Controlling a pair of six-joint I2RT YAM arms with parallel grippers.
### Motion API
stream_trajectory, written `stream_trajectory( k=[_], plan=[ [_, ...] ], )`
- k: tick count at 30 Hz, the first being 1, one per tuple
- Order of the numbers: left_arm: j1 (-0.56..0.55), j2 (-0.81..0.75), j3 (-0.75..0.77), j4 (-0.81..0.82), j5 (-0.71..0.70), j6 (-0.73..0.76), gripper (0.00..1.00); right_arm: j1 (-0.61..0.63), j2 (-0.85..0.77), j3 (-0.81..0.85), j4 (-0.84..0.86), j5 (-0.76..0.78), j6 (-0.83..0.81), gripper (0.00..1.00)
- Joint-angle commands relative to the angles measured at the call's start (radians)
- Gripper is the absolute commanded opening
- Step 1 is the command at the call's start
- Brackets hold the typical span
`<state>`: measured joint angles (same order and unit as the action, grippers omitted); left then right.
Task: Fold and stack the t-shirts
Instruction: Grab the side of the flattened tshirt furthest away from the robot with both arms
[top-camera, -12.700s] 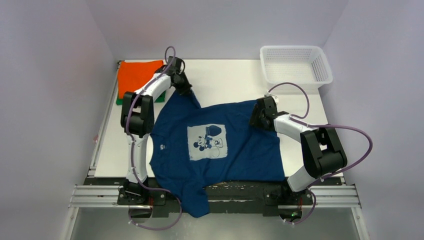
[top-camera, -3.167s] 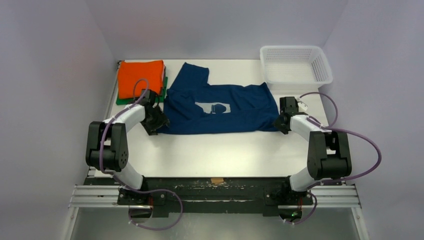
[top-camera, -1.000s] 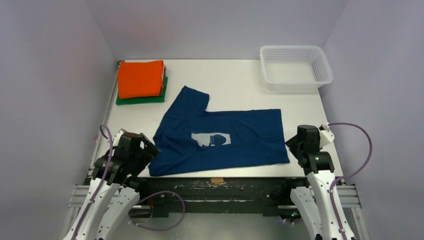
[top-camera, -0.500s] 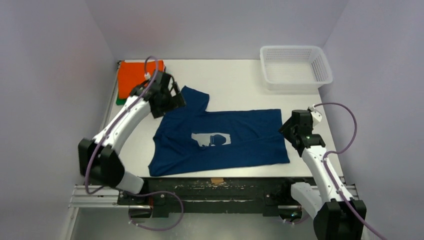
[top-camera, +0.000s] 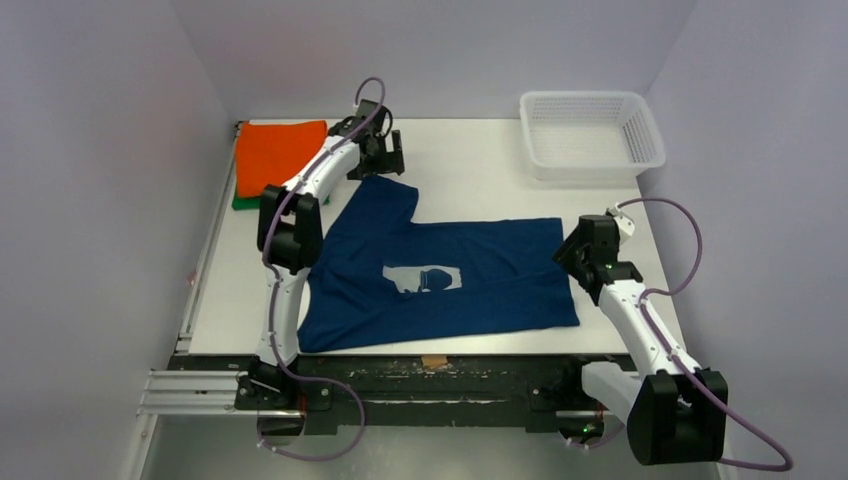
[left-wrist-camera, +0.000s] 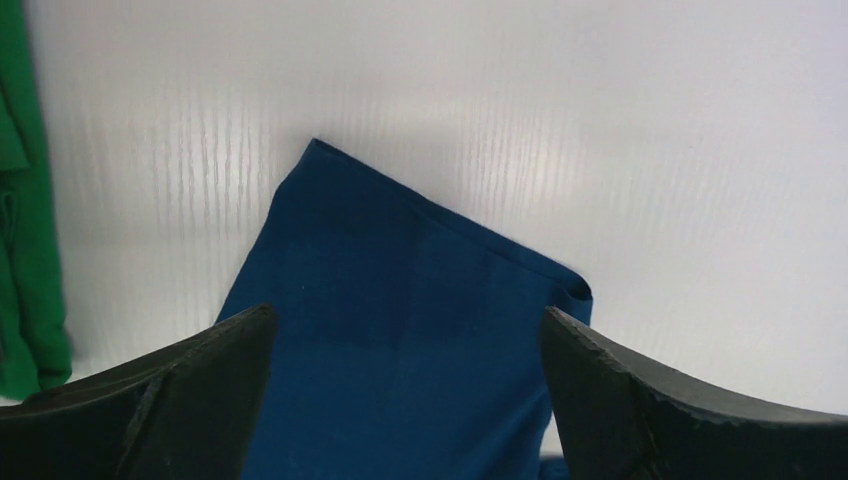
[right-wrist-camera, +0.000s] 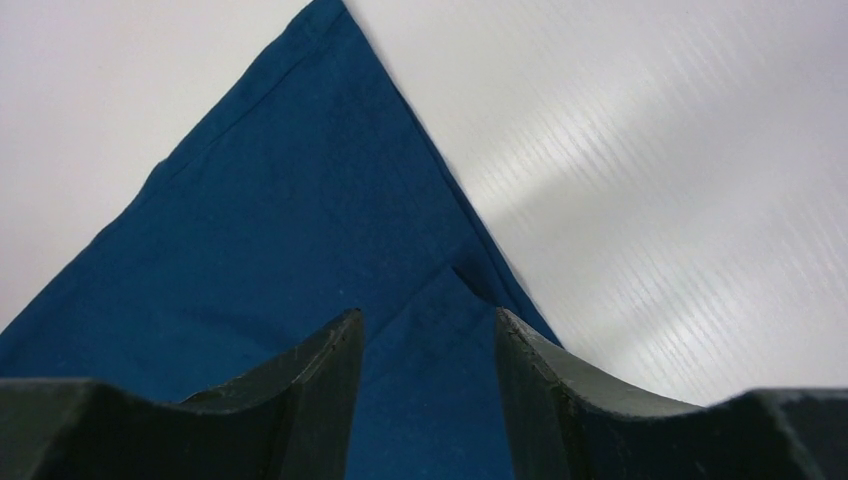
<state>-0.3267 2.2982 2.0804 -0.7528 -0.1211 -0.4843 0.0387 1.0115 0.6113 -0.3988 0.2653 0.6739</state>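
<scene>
A navy t-shirt (top-camera: 450, 285) lies folded lengthwise in the middle of the table, with part of its light print (top-camera: 425, 277) showing. One sleeve (top-camera: 388, 200) sticks out toward the back left. My left gripper (top-camera: 385, 158) hovers over that sleeve's far end. It is wide open, and the left wrist view shows the sleeve (left-wrist-camera: 400, 340) between the left gripper's (left-wrist-camera: 407, 318) fingers. My right gripper (top-camera: 570, 252) is over the shirt's right edge (right-wrist-camera: 300, 200). The right gripper (right-wrist-camera: 428, 325) is open with cloth below the gap. A folded orange t-shirt (top-camera: 272, 152) sits on a green one (top-camera: 243, 202) at the back left.
A white mesh basket (top-camera: 592, 130) stands at the back right corner. The white table (top-camera: 470, 165) is bare between the sleeve and the basket. Purple walls enclose the left, back and right. The green shirt (left-wrist-camera: 25, 250) lies just left of the sleeve.
Over the last second my left arm swung from the near left edge to the back, over the sleeve. My right arm reached forward to the shirt's right edge. The shirt has not moved.
</scene>
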Motion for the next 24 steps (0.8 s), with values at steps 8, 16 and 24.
stream_trajectory(
  k=[8,16,24],
  plan=[
    [0.152,0.153,0.081,0.258,0.375,-0.115,1.00,0.001,0.059,0.005,0.060,-0.052,-0.029,0.49],
    [0.143,0.158,0.049,0.269,0.411,-0.126,1.00,0.002,0.039,0.000,0.060,-0.054,-0.032,0.48],
    [0.119,0.201,0.128,0.087,0.500,-0.055,0.96,0.001,0.028,-0.001,0.059,-0.066,-0.029,0.48]
  ],
)
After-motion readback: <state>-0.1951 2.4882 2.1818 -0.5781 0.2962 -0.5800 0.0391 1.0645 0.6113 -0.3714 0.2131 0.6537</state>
